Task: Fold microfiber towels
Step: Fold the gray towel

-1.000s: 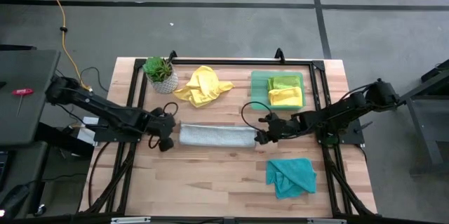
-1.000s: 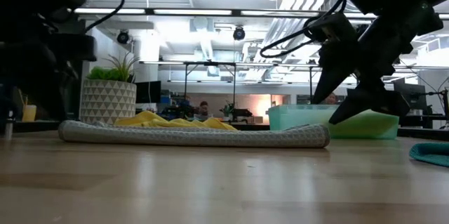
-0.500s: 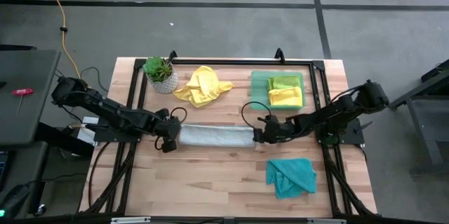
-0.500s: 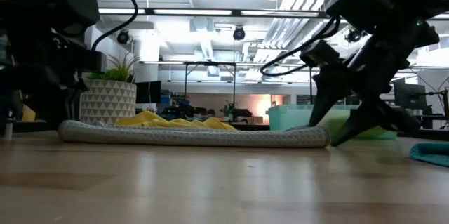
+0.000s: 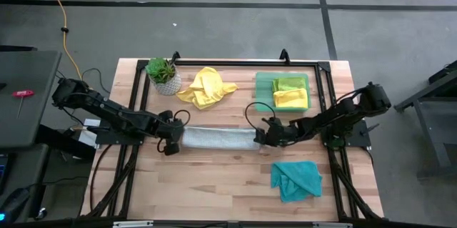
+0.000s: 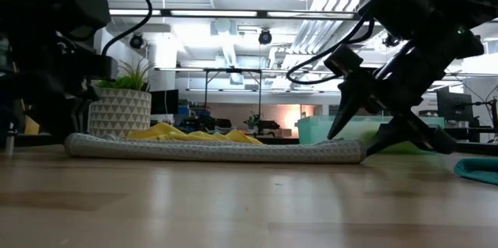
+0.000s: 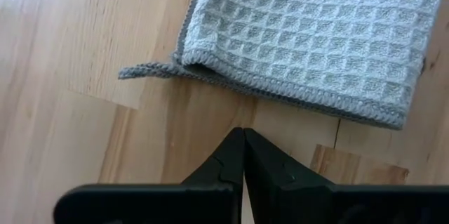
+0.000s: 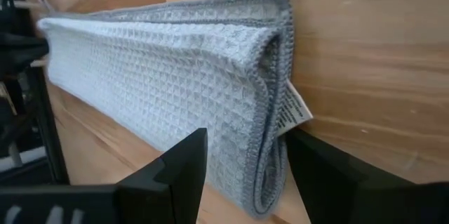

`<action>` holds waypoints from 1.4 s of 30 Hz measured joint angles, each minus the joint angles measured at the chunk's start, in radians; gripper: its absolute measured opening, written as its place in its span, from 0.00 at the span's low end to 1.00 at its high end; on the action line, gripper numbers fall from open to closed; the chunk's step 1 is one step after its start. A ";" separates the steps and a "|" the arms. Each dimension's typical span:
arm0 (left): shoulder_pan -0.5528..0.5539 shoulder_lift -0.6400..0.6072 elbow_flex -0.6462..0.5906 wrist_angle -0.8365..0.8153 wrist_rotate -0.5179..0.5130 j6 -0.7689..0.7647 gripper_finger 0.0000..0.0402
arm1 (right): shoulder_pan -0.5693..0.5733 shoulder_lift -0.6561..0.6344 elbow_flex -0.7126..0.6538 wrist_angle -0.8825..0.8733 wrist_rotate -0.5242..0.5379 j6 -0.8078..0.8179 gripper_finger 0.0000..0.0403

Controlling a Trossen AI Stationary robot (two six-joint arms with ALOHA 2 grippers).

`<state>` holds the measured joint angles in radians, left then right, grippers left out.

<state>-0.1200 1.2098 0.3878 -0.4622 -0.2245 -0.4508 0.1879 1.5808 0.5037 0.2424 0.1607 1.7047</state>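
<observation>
Grey towel (image 5: 220, 138) folded long mid-table — yellow (image 5: 206, 87), teal (image 5: 294, 179) towels crumpled.

Two dark, matte-black jointed arms flank the wooden table (image 5: 214, 178), each built from slim links and bulkier rounded joint housings. Black cables loop loosely off both arms above the table. The left gripper (image 7: 243, 155) ends in two black, wedge-shaped fingers tapering to points, mounted on a flat black crossbar. The right gripper (image 8: 242, 164) carries broader black fingers with angular, smooth faces.
</observation>
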 joint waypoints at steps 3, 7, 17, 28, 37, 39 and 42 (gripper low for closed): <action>0.000 0.001 -0.001 0.019 -0.001 0.026 0.00 | -0.011 0.014 0.000 0.019 -0.011 0.001 0.47; 0.000 0.003 -0.002 0.042 0.000 0.058 0.00 | -0.022 0.036 0.000 0.049 -0.022 0.015 0.47; 0.000 0.007 -0.003 0.083 0.000 0.088 0.00 | -0.024 0.043 0.000 0.043 -0.026 0.017 0.35; 0.001 0.130 -0.001 0.404 0.064 0.088 0.00 | -0.025 -0.069 -0.002 -0.166 -0.038 -0.098 0.02; 0.001 0.212 0.116 0.288 0.015 0.178 0.00 | -0.020 -0.356 -0.004 -0.607 -0.042 -0.115 0.01; 0.003 0.212 0.140 0.290 -0.003 0.208 0.00 | -0.020 -0.426 -0.004 -0.701 -0.041 -0.114 0.00; 0.002 0.221 0.167 0.330 0.009 0.249 0.00 | -0.020 -0.521 -0.004 -0.842 -0.038 -0.113 0.00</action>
<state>-0.1181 1.4308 0.5547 -0.1321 -0.2159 -0.2017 0.1684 1.0595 0.4999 -0.5994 0.1230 1.5915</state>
